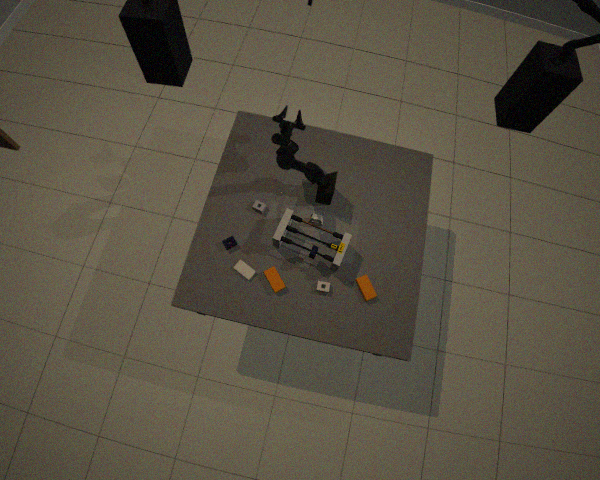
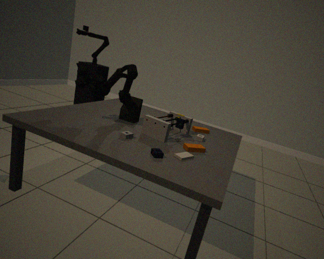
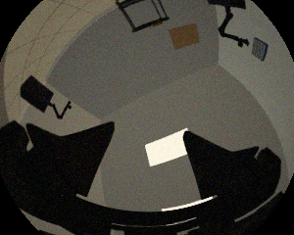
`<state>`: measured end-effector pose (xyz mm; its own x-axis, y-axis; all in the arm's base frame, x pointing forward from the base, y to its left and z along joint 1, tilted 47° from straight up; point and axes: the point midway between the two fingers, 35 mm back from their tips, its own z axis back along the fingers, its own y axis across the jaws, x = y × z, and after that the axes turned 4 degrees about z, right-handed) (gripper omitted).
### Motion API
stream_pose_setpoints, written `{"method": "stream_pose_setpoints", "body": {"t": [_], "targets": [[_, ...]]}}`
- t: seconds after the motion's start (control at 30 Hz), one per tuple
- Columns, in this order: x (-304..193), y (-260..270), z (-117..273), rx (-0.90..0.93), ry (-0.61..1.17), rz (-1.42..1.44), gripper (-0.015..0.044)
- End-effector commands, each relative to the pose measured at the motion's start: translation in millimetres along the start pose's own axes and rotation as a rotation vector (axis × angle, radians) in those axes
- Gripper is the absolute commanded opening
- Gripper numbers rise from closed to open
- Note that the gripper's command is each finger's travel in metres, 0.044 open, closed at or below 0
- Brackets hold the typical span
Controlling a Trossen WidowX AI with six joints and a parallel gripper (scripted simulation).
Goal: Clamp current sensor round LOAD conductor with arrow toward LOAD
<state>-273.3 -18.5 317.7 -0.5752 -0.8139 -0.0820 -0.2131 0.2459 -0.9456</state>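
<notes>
The end effector [image 1: 293,115] [image 2: 103,90] [image 3: 150,131] is holding its fingers wide apart, gripping nothing and facing away from what is probably the sensor, a small pale open-topped block [image 1: 316,219] standing on the table [image 1: 383,180] [image 2: 81,125] beyond the arm's base, beside the conductor rack [image 1: 285,225] [image 2: 156,128]. The only arm on the table is having to swing back; the block's arrow and long axis are staying too small to read.

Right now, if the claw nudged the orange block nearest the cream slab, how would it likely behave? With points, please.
The orange block [image 1: 274,279] [image 2: 194,148] would probably slide rather than tip, since it lies flat and low. Its straight edges and flat faces make rolling unlikely. It looks stiff, judging by its crisp, unsagging shape.
</notes>
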Motion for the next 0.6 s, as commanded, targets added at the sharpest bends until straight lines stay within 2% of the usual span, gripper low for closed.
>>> {"method": "stream_pose_setpoints", "body": {"t": [0.0,0.23,0.4,0.57], "targets": [[2,-1,1,-0.002,-0.01,-0.007,0.0426],[71,-38,60,-0.036,-0.406,-0.294,0.044],[108,-69,124,-0.007,-0.729,-0.517,0.044],[124,-100,197,0.074,-1.057,-0.726,0.044]]}}
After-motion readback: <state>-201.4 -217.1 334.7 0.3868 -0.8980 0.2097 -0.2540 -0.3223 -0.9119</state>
